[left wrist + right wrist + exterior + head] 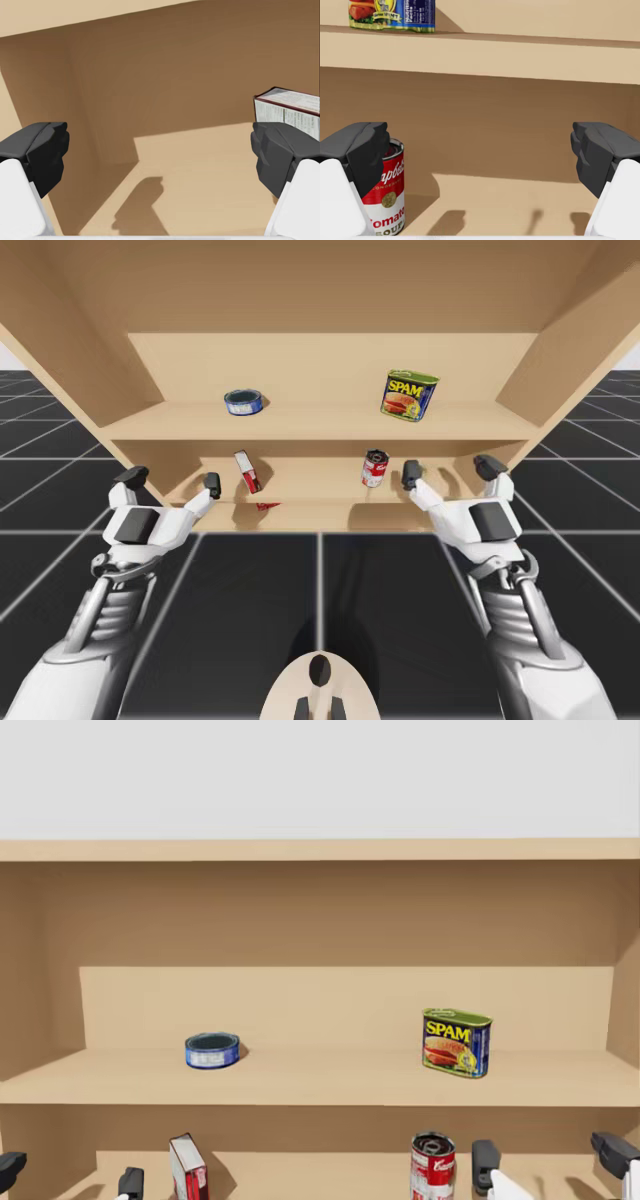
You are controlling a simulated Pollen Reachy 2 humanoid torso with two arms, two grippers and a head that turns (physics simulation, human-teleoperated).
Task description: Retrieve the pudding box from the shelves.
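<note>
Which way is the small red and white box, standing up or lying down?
Standing up. The small red and white box rests on its narrow end on the lower shelf, taller than wide.

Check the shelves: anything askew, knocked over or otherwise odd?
Nothing toppled or spilled. One oddity in the high view: a small red sliver at the front edge of the lower shelf, just below the red-and-white box. Can't tell what it is.

The pudding box, small, red and white, stands upright on the left half of the lower shelf.
</note>
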